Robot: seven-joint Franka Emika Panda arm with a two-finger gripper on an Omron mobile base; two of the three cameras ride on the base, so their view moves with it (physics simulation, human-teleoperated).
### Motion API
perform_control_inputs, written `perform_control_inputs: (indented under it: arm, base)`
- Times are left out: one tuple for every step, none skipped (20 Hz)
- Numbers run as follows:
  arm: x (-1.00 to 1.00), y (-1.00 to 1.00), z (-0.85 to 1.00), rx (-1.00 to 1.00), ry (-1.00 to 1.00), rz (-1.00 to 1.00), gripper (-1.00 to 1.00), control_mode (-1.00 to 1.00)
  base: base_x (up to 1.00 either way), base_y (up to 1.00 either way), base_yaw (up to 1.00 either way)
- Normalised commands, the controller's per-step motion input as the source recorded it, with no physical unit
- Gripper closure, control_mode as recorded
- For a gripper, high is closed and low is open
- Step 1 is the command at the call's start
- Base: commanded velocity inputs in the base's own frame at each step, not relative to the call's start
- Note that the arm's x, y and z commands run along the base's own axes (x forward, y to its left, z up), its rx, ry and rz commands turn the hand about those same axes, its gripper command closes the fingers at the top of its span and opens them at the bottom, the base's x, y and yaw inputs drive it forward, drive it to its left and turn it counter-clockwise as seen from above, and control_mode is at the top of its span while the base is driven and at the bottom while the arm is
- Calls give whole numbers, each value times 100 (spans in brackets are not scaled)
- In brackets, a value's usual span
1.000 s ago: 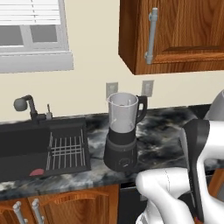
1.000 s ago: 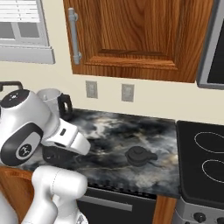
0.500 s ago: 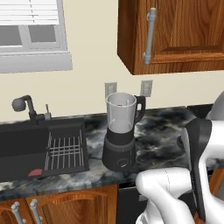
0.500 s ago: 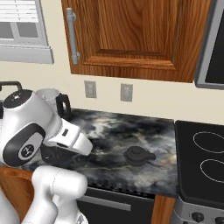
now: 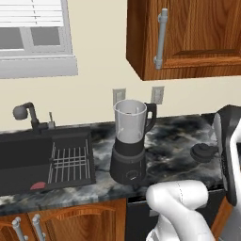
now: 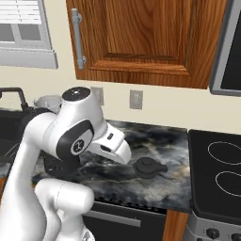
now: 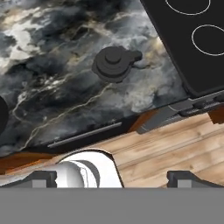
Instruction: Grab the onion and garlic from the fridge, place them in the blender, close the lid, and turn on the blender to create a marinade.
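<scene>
The blender (image 5: 129, 141), a clear jar with a black handle on a black base, stands uncovered on the dark marble counter (image 5: 174, 136). Its black domed lid (image 5: 203, 151) (image 6: 148, 167) lies flat on the counter to the right of it. In the hand view the lid (image 7: 114, 63) sits well ahead of my gripper (image 7: 116, 177), whose two fingertips stand wide apart, open, with nothing between them. The onion, the garlic and the fridge are out of view.
A black sink (image 5: 28, 155) with a wire rack and a faucet (image 5: 26, 113) lies left of the blender, with a flat reddish disc (image 5: 37, 186) in it. A black stovetop (image 6: 216, 169) (image 7: 192, 39) borders the counter on the right. Wooden wall cabinets (image 5: 188, 37) hang overhead.
My arm has swung to the right above the counter. The blender and the lid rest where they were, and the jaws have stayed wide.
</scene>
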Motion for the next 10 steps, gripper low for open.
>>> perform_control_inputs:
  arm:
    - [73,-61,-9,9,18,-7,-100,-100]
    - [64,-64,-1,17,18,-6,-100,-100]
    - [58,-53,-6,16,16,-6,-100,-100]
    - [56,-44,-2,15,15,-8,-100,-100]
    - [70,-34,-9,16,18,-8,-100,-100]
    - [77,-25,-31,14,21,-7,-100,-100]
    - [75,-36,-41,14,21,-5,-100,-100]
    - [70,-34,-50,10,19,-6,-100,-100]
    - [73,-30,-60,9,19,-6,-100,-100]
    - [73,-26,-83,6,19,-8,-100,-100]
  base:
    - [0,0,0]
    - [0,0,0]
    - [0,0,0]
    - [0,0,0]
    - [0,0,0]
    - [0,0,0]
    - [0,0,0]
    - [0,0,0]
    - [0,0,0]
    - [0,0,0]
